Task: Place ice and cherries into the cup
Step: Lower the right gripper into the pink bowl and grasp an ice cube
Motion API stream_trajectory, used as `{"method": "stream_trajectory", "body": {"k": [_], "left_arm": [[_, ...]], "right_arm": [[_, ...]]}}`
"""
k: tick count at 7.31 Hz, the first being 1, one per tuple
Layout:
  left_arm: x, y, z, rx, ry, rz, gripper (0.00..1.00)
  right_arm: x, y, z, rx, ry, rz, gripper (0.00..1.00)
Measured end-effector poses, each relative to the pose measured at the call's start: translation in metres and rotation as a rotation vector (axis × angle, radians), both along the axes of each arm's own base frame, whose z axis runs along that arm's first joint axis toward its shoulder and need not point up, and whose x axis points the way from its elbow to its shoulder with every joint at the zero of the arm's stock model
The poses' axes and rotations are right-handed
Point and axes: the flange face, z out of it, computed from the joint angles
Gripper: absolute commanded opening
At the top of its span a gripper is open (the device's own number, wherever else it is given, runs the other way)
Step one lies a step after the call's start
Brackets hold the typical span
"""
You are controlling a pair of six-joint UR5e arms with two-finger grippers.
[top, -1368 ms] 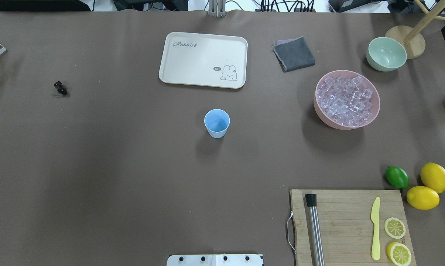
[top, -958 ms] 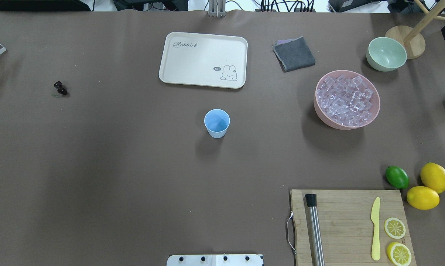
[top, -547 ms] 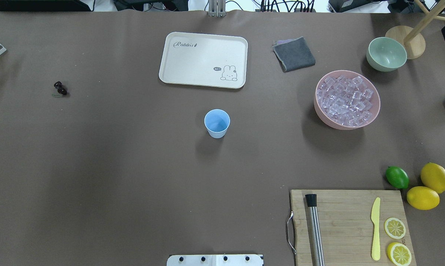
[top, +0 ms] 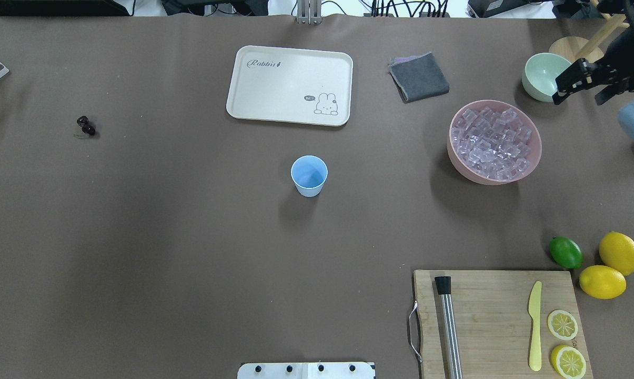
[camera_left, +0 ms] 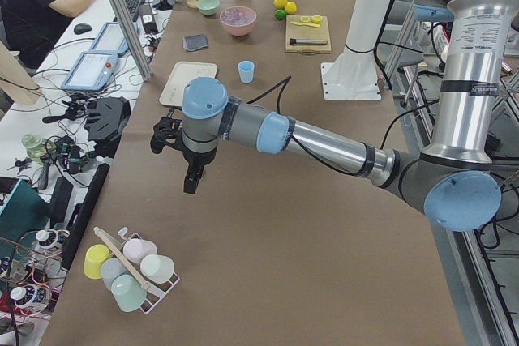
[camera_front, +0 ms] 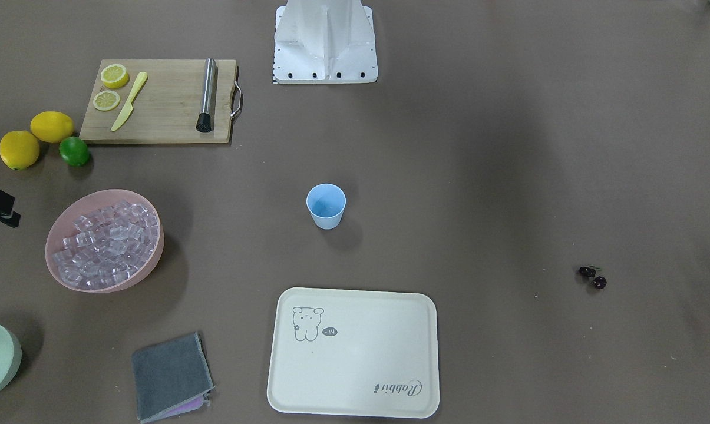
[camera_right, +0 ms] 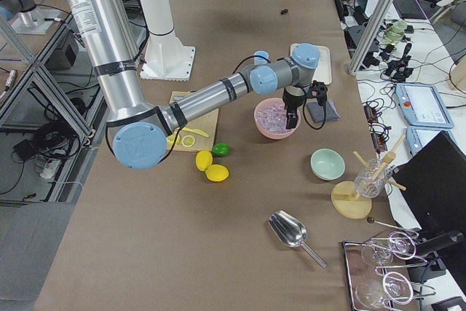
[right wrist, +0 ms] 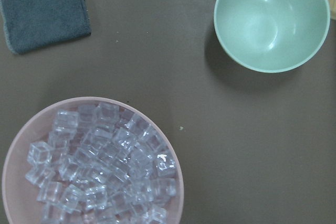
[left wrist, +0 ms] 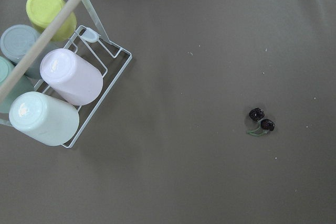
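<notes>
Many glassy ice cubes [top: 493, 139] fill a round pink bowl [top: 482, 179].

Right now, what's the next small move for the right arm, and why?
Probably shift the right gripper across until it is over the pink bowl, then lower it onto the ice. It hovers off to the side by the green bowl, holding nothing, and the cup is empty.

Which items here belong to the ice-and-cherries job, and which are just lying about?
Job: ice in the pink bowl, cherries, cup.
Lying about: tray, grey cloth, green bowl, cutting board, knife, lime, lemons.
</notes>
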Motion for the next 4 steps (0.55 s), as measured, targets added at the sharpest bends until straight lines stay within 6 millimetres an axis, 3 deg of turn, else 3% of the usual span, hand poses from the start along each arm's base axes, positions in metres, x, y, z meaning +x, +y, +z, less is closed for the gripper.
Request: {"method": "stream_trajectory", "body": {"k": [3,4], "left_arm": [[0.0,0.0,-0.002,0.005,0.0,0.0,0.98],[0.0,0.0,-0.003,0.008,-0.001,0.0,0.98]], "right_arm": [[-0.078,0.017,-0.017,-0.132,-0.006,0.193,0.86],[-0.1,0.022,-0.021,-0.154,-0.005,0.236,0.78]]}}
